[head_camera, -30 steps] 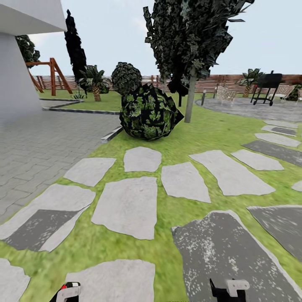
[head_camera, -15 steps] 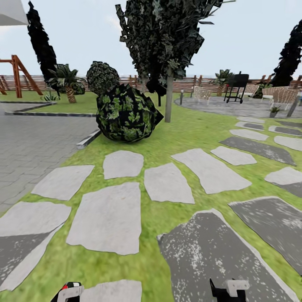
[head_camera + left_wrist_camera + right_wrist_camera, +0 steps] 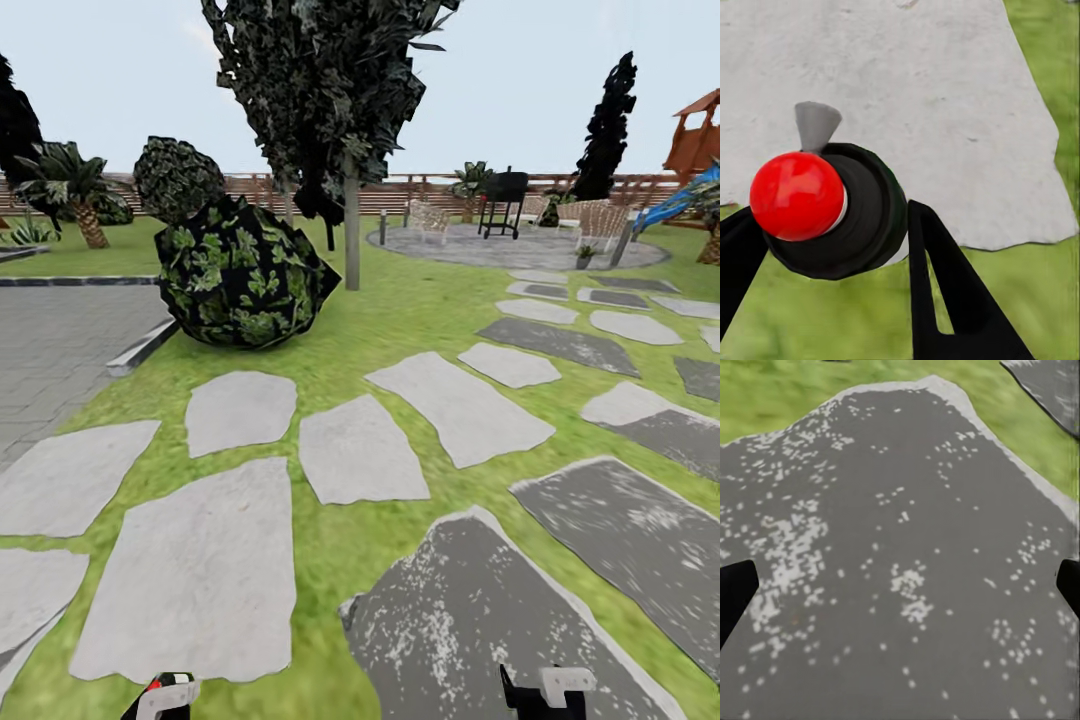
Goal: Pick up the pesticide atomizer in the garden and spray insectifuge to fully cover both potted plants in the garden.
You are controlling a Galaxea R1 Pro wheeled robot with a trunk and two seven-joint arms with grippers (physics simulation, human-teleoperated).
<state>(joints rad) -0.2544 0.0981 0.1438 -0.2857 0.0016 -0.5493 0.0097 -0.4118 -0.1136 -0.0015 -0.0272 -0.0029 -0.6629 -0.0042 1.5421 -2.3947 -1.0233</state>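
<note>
Left wrist view: left end effector [image 3: 832, 247] clamped on pesticide atomizer [image 3: 832, 210] | right end effector [image 3: 900, 585] wide open, empty | risk: bottle slipping while crossing stepping stones [image 3: 355, 450].

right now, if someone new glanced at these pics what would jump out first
In the left wrist view, a bright red ball cap tops a dark round object between the left gripper's black fingers, above a pale stepping stone. In the head view, a dark leafy round bush sits left of centre on the lawn, a tall dark tree beside it.
</note>
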